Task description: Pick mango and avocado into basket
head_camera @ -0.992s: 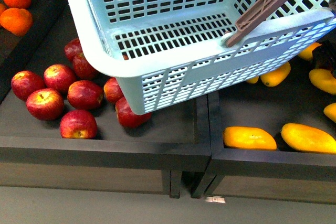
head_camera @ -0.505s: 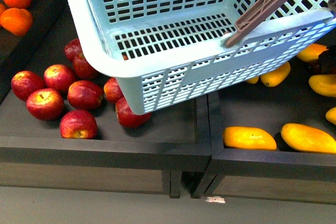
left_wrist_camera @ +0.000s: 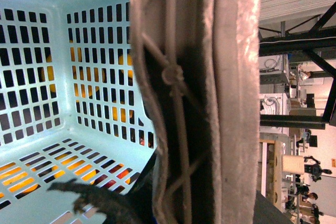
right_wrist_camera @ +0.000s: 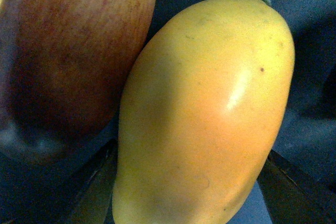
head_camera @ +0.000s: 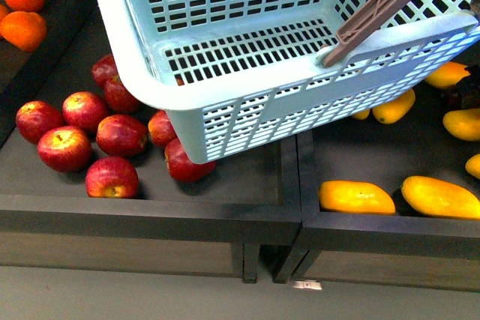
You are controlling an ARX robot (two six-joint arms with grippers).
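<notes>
The light turquoise basket hangs tilted over the two bins, filling the top of the front view. My left gripper is shut on its brown handle, which fills the left wrist view and hides the fingers. The basket's slotted inside holds no fruit. In the right wrist view a smooth yellow-orange mango fills the frame, and my right gripper is shut on it, a dark finger showing on either side. The avocado is beside the mango.
Several red apples lie in the left bin, partly under the basket. Orange fruits sit at the back left. More mangoes lie in the right bin. The red-brown avocado touches the held mango.
The basket stays put. At the right edge of the front view a mango and the dark arm beside it have shifted slightly.
</notes>
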